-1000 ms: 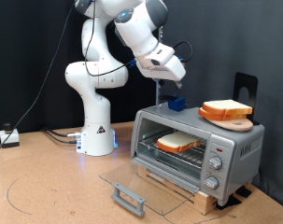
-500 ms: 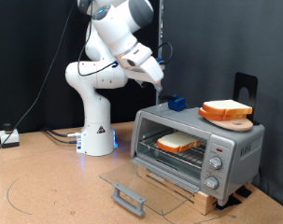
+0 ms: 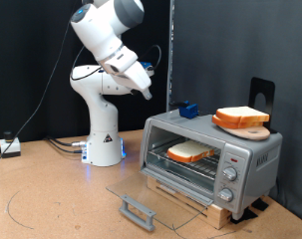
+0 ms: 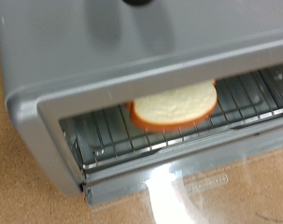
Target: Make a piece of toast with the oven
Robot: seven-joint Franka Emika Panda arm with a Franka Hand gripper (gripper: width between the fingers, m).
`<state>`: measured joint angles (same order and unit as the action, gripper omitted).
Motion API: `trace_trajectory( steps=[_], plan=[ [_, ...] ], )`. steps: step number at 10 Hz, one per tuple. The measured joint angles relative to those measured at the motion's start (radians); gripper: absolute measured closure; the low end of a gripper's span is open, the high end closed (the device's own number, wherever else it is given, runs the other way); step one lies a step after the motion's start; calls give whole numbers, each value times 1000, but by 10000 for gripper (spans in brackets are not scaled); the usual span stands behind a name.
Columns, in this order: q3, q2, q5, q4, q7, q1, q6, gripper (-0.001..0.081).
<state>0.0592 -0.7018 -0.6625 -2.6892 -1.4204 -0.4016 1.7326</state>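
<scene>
Right, exterior view: the gripper (image 3: 148,92) hangs high in the air, up and off to the exterior view's left of the oven (image 3: 210,159), well apart from it, nothing visible between its fingers; too small and blurred to tell whether the fingers are wide or narrow. The piece of toast (image 3: 190,151) lies flat on the wire rack (image 3: 195,162) inside the oven. The glass door (image 3: 151,195) is dropped fully down with its bar handle (image 3: 137,210) at the near end, so the loading part looks done and the door is not yet shut. Judgement: to do the door step well, come in low under the handle and swing along the hinge arc, not push straight; glass is light and could bounce. Other stuff: two more slices sit stacked on a round wooden board (image 3: 242,126) on the oven roof, a small blue object (image 3: 187,109) is on the roof near the back, knobs (image 3: 230,174) are on the oven's front towards the exterior view's right, and there are cables (image 3: 61,144) by the robot base. Nothing stands between gripper and door.

Wrist view: gripper fingers not in view, only a dark blob at the edge. Looks down on the oven top (image 4: 104,51) and open mouth; toast (image 4: 175,102) centred on the rack (image 4: 160,131), crust edge facing out, clear of the walls. Door glass (image 4: 178,191) reflects light.
</scene>
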Motion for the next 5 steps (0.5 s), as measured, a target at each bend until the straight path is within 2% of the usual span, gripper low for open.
trace_trajectory(
  steps=[1,2,3,5],
  plan=[
    [-15,42,9,27,-7,-7,-17,-3],
    [-12,40,7,24,-2,-7,-15,-3],
    [-6,43,3,24,107,-14,-21,-3],
    [-5,66,-68,25,313,-38,0,-3]
  ],
)
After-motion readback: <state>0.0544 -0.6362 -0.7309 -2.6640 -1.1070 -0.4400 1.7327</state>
